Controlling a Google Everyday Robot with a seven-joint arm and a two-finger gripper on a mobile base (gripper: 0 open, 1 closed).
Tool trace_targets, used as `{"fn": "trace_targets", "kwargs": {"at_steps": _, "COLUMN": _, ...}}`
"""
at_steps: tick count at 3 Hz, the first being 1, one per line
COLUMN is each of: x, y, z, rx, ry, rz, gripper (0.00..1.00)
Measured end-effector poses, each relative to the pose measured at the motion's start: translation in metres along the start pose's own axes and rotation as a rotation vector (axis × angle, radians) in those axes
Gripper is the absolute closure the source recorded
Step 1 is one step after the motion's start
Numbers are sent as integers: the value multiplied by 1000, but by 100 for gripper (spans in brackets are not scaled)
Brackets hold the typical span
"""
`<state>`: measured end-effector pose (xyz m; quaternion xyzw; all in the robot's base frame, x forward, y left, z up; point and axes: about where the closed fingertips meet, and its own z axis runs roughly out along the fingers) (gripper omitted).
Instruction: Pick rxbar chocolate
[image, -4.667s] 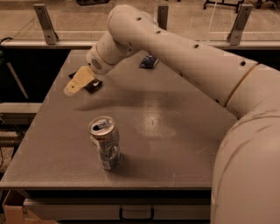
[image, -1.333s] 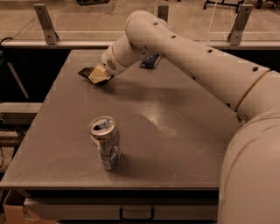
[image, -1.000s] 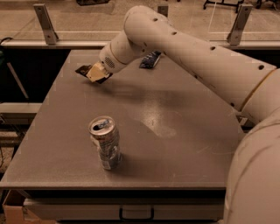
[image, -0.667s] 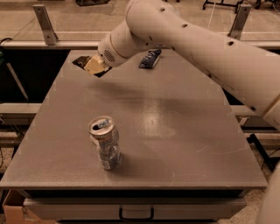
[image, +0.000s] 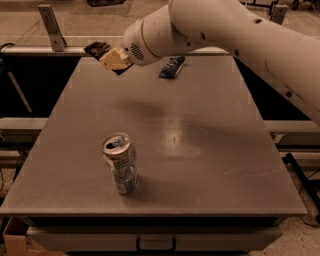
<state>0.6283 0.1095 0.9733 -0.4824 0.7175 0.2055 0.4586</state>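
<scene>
Rxbar chocolate (image: 96, 48): dark flat bar, clamped in the end effector (image: 115, 59), held in the air over the far-left corner of the bench (image: 210, 165). One dark end sticks out up-left of the pale fingers (image: 109, 55), and a smaller dark bit shows below them. The bar is tilted, not touching the bench. The end effector is closed narrow on the bar, gripping it around the middle.

The arm (image: 240, 30), white and thick, comes in from the upper right and crosses over the far edge of the bench. A soft shadow lies on the bench surface below and right of the wrist.

Blue wrapper packet (image: 172, 66): crumpled, lying on the bench near the far edge, just right of the end effector, apart from the bar.

Silver can (image: 120, 163): upright and dented, top opened, in the near-left part of the bench, well apart from the bar and the packet.

Drawer handle (image: 156, 244) sits under the front edge of the bench. A metal post (image: 52, 24) stands behind the far-left corner.
</scene>
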Motion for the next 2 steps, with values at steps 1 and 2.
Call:
{"fn": "trace_targets", "kwargs": {"at_steps": 1, "x": -2, "y": 2, "z": 1, "rx": -3, "ry": 0, "rz": -3, "gripper": 83}}
{"fn": "trace_targets", "kwargs": {"at_steps": 2, "x": -3, "y": 4, "z": 2, "rx": -6, "ry": -1, "rz": -6, "gripper": 60}}
